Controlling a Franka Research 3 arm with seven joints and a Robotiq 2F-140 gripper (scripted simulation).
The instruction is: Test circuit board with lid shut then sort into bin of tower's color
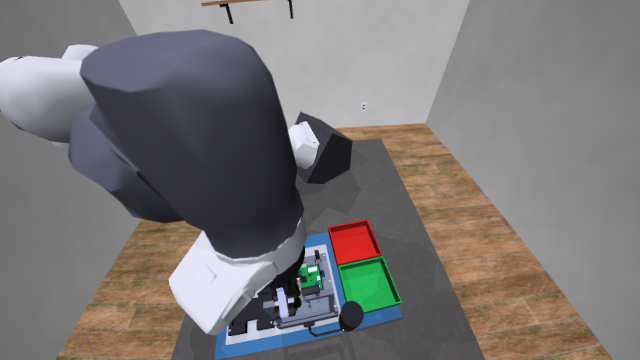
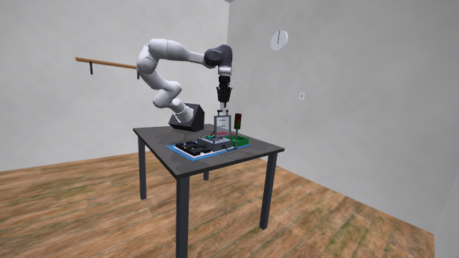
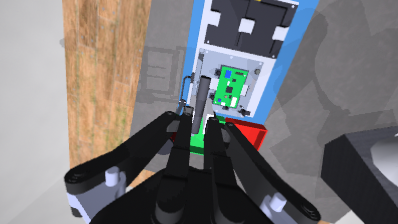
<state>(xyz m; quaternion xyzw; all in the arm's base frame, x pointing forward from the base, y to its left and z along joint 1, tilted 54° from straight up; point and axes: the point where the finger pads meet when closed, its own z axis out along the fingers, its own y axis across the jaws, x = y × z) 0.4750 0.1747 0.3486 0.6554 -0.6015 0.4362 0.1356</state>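
The green circuit board (image 3: 230,87) lies face up on the tester's plate (image 3: 227,82); it also shows in the top view (image 1: 311,276). The tester's lid (image 2: 222,125) stands open and upright. My gripper (image 3: 199,104) is above the tester, shut on the lid's dark handle bar (image 3: 201,97) at the lid's top edge; in the exterior view the gripper (image 2: 223,107) sits right at that edge. The black tray (image 3: 250,25) beside the tester shows both pockets empty. The signal tower (image 2: 237,122) stands beside the tester and shows no bright light.
The red bin (image 1: 354,241) and the green bin (image 1: 369,284) stand side by side next to the tester on the blue mat. The robot's dark base (image 2: 186,120) is at the back of the table. My arm hides much of the top view.
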